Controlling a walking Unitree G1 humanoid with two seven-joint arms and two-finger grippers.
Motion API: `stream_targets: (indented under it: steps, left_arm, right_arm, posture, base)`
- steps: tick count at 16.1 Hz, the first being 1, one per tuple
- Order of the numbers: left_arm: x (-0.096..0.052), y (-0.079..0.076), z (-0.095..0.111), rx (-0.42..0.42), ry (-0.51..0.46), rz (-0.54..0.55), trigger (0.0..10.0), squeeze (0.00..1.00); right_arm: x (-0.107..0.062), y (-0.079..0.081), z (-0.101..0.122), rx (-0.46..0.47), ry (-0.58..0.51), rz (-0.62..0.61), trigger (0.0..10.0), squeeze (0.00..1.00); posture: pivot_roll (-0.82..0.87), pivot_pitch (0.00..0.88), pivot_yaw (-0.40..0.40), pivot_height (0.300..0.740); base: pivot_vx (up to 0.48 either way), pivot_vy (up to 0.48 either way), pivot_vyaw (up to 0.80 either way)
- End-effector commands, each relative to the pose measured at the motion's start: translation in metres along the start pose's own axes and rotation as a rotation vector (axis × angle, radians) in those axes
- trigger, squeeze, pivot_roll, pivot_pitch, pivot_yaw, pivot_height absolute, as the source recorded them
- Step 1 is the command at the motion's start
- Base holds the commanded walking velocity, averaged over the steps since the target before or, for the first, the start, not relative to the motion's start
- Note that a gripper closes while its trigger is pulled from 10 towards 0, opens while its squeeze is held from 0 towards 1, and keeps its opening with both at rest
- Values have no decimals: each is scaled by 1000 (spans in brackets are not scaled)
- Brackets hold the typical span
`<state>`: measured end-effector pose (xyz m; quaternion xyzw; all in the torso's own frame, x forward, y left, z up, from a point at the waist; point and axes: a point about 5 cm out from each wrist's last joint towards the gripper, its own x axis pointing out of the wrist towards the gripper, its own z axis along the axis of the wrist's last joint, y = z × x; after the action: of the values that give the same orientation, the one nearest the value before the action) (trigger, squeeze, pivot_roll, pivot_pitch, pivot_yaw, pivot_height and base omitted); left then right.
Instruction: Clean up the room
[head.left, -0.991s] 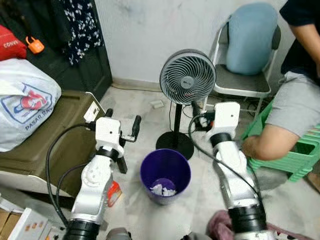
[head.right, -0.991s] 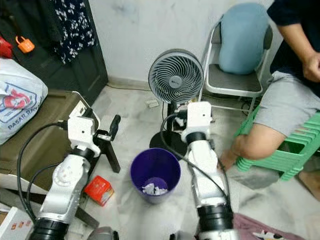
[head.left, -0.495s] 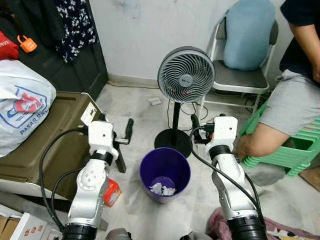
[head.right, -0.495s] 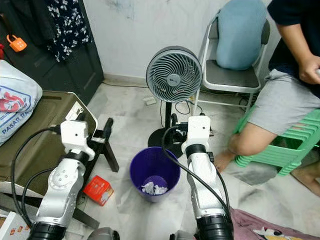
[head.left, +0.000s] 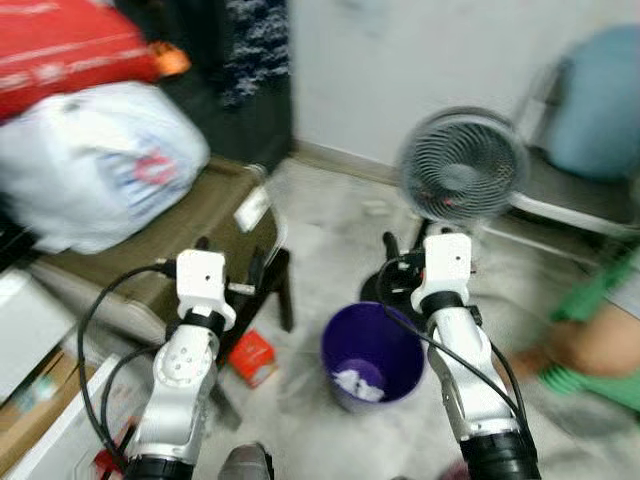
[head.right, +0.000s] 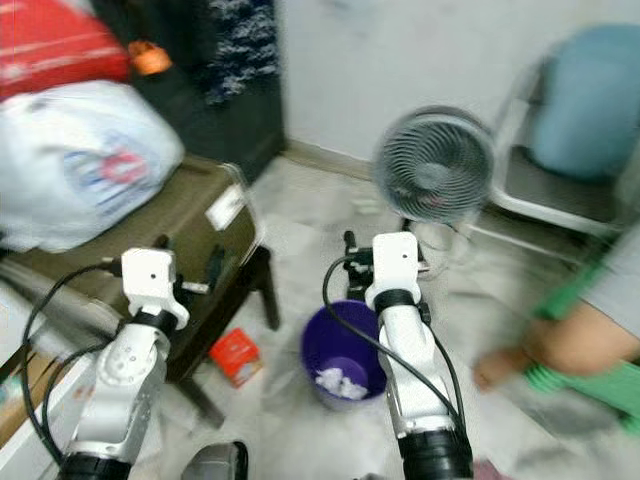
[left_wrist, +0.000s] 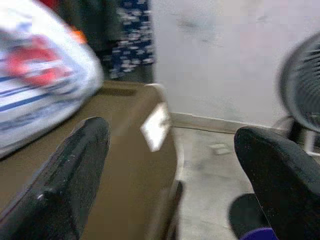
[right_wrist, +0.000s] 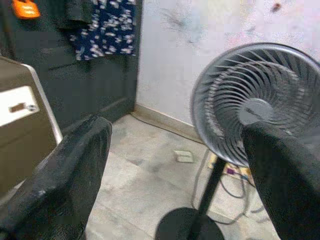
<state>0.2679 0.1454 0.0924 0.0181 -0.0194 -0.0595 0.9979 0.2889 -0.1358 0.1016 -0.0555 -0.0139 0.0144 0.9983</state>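
**Robot stands over purple bin in cluttered room**

Head views, blurred: a purple bin with crumpled white paper at its bottom stands on the pale floor between the robot's two raised silver arms. A small red box lies on the floor just beside the bin, near the leg of a low brown furniture piece carrying a big white plastic bag and a red bag. A grey standing fan rises behind the bin; a chair with a blue cushion stands against the wall, and a person's bare leg shows on the robot's right.

Left wrist view: the left gripper, fingers spread wide and empty, faces the brown furniture and white bag.

Right wrist view: the right gripper, fingers likewise apart and empty, faces the fan and a dark door hung with patterned cloth
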Motion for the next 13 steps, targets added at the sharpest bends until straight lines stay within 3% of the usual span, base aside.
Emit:
stream_targets:
  steps: [1,3,13]
  left_arm:
    - [-1,2,0,7,8,4,10000,0]
    - [2,-2,2,5,9,-15,10000,0]
    - [4,0,3,22,7,10,10000,0]
  right_arm:
    - [-1,3,1,3,-5,5,10000,0]
    - [-6,5,-3,3,10,9,10000,0]
    - [6,3,6,11,-20,9,10000,0]
  posture:
    - [23,0,18,740]
    - [22,0,20,740]
    - [33,0,13,740]
  base:
    - [0,0,800]
    - [0,0,800]
    - [0,0,800]
